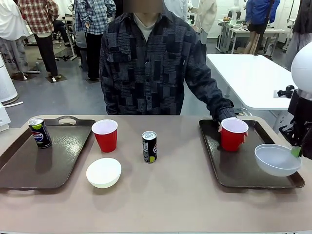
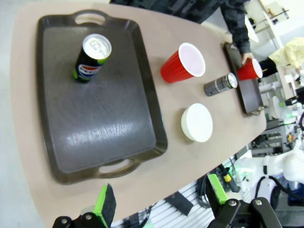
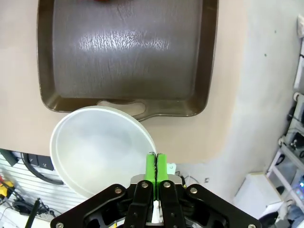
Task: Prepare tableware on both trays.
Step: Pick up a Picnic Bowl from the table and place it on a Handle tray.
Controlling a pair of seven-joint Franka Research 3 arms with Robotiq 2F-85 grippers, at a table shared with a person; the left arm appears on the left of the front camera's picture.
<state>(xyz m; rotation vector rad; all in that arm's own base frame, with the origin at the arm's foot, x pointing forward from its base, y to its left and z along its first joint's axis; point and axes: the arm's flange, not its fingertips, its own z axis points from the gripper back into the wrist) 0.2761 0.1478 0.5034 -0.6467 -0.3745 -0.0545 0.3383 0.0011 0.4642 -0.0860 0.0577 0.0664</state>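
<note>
Right wrist view: right gripper (image 3: 156, 159) pinches the rim of a white bowl (image 3: 95, 147) above the near end of the right tray (image 3: 123, 71). That tray holds a red cup (image 1: 233, 137); left gripper (image 2: 159, 187) gapes empty.

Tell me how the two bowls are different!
The left bowl rests on the table, untouched; the right bowl hangs by its rim in the jaws of the right gripper, partly over the right tray. The left bowl sits level; the right bowl tilts. Both are round and white.

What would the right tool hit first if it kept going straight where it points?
Likely the near rim of the right tray, by its handle, though depth is unclear. The right tool pinches the white bowl.
</note>
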